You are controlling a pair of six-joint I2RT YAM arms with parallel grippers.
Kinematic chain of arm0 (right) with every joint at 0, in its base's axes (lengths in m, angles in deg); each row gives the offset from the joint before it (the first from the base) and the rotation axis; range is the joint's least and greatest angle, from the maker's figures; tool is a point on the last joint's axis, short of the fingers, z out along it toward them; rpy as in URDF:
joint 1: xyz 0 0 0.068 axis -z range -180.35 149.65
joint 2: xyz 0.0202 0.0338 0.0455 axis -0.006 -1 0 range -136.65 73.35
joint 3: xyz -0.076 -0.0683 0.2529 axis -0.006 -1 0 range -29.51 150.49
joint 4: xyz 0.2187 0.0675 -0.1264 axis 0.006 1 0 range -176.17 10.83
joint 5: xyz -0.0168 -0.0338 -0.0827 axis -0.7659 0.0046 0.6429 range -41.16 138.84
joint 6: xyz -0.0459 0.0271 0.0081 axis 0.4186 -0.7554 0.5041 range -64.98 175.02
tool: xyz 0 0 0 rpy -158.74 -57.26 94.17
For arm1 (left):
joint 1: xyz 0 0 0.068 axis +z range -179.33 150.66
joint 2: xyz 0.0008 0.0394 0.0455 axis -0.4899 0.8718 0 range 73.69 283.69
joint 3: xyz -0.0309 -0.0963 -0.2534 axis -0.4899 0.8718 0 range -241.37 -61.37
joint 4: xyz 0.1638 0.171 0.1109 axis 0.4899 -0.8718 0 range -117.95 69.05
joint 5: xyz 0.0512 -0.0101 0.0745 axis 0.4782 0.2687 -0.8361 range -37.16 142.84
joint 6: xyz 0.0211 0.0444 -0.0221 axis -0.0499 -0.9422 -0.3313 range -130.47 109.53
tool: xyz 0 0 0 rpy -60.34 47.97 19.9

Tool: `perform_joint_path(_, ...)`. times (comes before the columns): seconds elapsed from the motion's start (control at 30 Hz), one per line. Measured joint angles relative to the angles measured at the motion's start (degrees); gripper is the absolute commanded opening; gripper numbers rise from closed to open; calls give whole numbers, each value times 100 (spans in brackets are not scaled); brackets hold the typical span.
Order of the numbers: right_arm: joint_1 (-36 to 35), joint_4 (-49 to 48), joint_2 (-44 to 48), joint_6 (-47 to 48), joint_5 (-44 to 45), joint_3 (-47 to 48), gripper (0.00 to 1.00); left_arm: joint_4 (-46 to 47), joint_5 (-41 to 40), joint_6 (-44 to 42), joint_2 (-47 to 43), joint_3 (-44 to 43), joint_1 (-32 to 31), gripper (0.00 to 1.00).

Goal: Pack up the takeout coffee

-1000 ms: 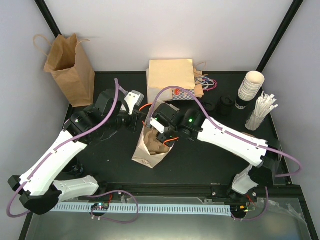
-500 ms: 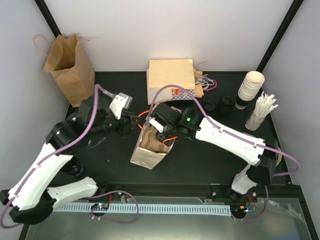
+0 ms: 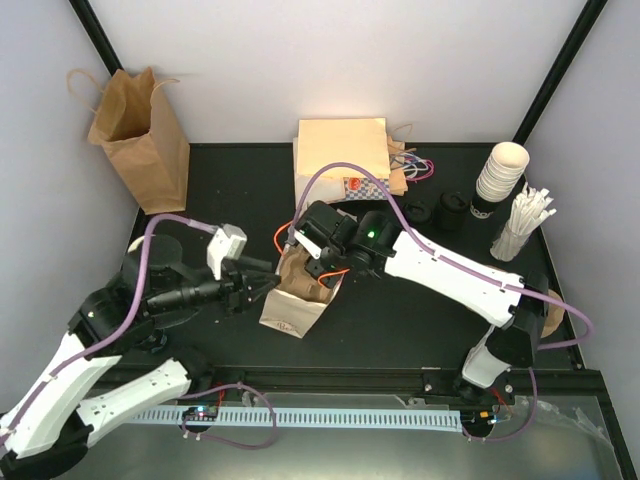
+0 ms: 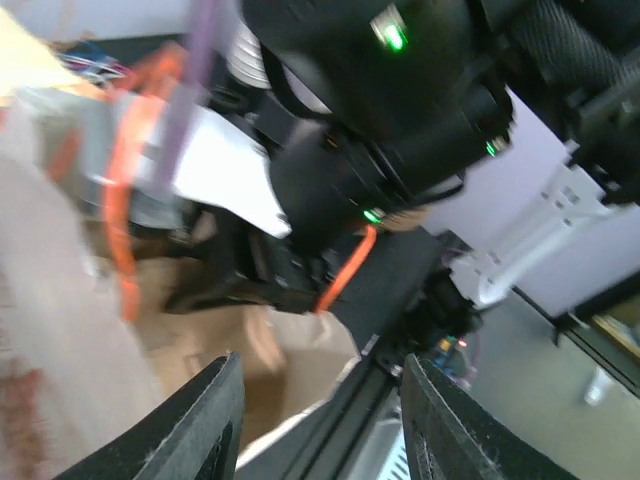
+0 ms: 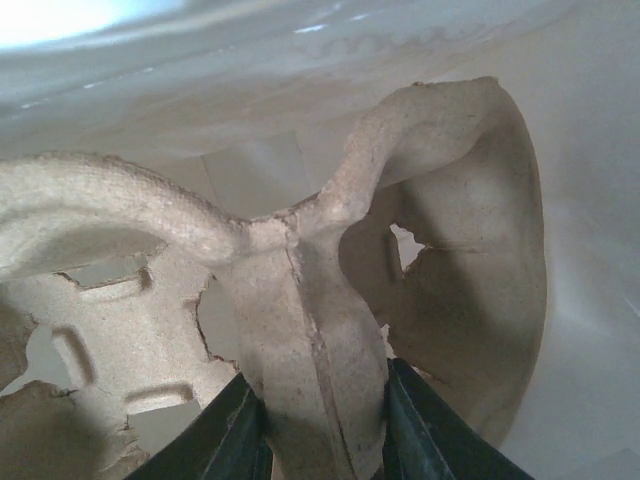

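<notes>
A brown paper bag stands upright mid-table, mouth facing up. My right gripper reaches into that mouth. In the right wrist view it is shut on the middle ridge of a grey pulp cup carrier inside the bag. My left gripper is open beside the bag's left edge. The left wrist view shows nothing between its fingers, only the bag's wall and the right arm ahead. A black-lidded shape at the back right may be the takeout coffee; I cannot tell for sure.
An upright brown bag stands at the back left. A flat tan bag lies at the back centre. At the back right stand stacked lidless cups, a loose black lid and white stirrers.
My left gripper has opened and pulled back from the bag's top edge toward the near left. The bag slid slightly left. The right gripper kept its hold on the carrier.
</notes>
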Motion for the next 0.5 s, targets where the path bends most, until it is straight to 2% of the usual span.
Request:
perform_joint_path(0.17, 2, -13, -111, -144, -4, 92, 31, 787, 490, 413, -374, 881, -369, 44)
perform_joint_path(0.4, 2, 4, -232, -304, -7, 175, 31, 1445, 522, 629, -374, 951, -855, 40)
perform_joint_path(0.5, 2, 17, -293, -367, -9, 243, 31, 1526, 328, 619, -179, 951, -1266, 35)
